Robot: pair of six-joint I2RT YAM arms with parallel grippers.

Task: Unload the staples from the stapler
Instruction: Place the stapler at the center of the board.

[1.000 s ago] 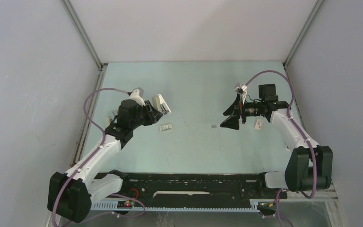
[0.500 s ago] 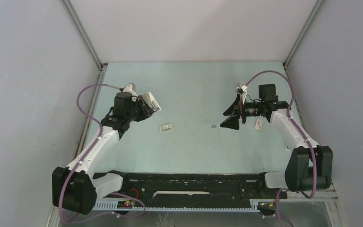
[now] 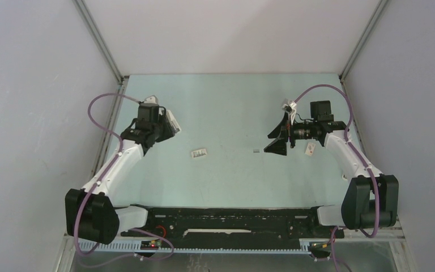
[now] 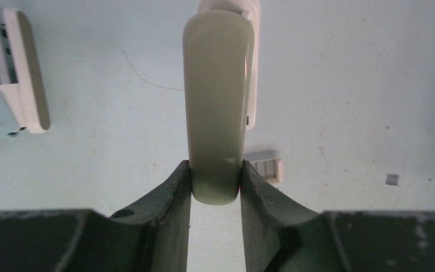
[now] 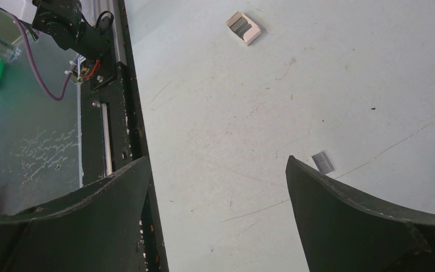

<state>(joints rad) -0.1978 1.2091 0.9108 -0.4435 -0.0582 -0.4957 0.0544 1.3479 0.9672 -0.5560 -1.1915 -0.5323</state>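
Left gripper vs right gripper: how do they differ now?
The left gripper is shut on the stapler; the right gripper stands wide open, empty. The left gripper is at the left side of the table; the right gripper is nearer the staples. Both hang over the table.

Bright, flat, diffuse light in all three views; source probably overhead. Top external: sharp but low contrast, pale table (image 3: 232,107) and walls nearly merge; only soft, short shadows beside the arms; staples (image 3: 255,151) just a speck there. Left wrist: stapler (image 4: 215,113) very close to lens, soft, its near face in shade and reading beige; left gripper (image 4: 215,170) dark, underexposed, blurred along the bottom edge; table behind fairly crisp, faint shadow to the stapler's right. Right wrist: table scratches sharp; right gripper (image 5: 218,160) black, little detail, slightly soft; lines at left edge lean, wide-angle stretch.
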